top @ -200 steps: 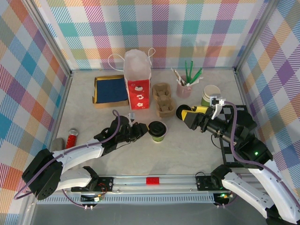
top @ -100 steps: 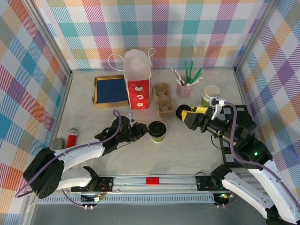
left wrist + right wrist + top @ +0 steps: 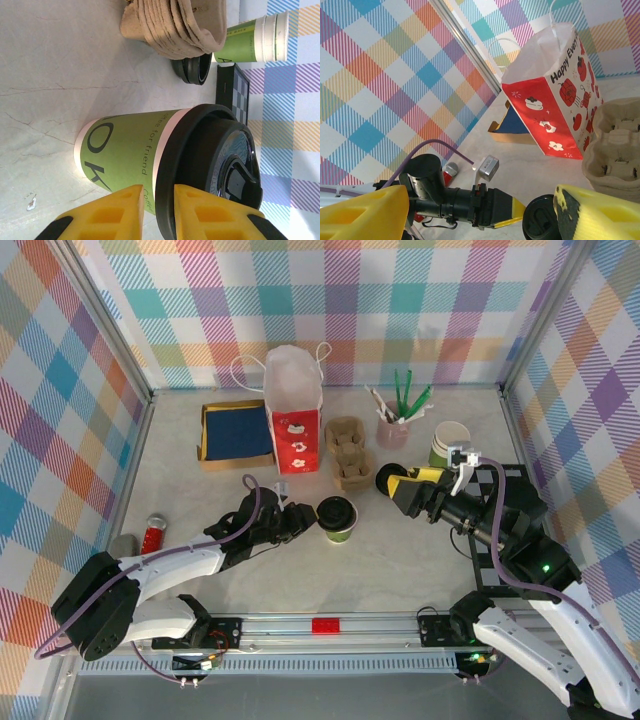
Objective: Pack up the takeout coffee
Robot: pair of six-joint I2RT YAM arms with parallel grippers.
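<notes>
The takeout coffee (image 3: 336, 518) stands upright on the table in front of the red bag (image 3: 295, 425), olive-green body (image 3: 125, 150) under a black lid (image 3: 210, 165). My left gripper (image 3: 305, 517) lies low at the cup's left side. Its yellow fingertips (image 3: 112, 212) are only narrowly apart, with nothing between them, just short of the cup wall and lid rim. My right gripper (image 3: 388, 483) hovers to the cup's right, wide open and empty. In the right wrist view the lid (image 3: 542, 220) and the red bag (image 3: 555, 100) show between its fingers (image 3: 600, 215).
A stack of pulp cup carriers (image 3: 350, 452) sits right of the bag, with a loose black lid (image 3: 195, 70) and a lidless cup stack (image 3: 450, 443) beyond. A pink cup of utensils (image 3: 392, 425), a blue box (image 3: 237, 432) and a red can (image 3: 153, 535) also stand around.
The left gripper's fingers have parted slightly beside the cup. The right arm and the cup have stayed where they were.
</notes>
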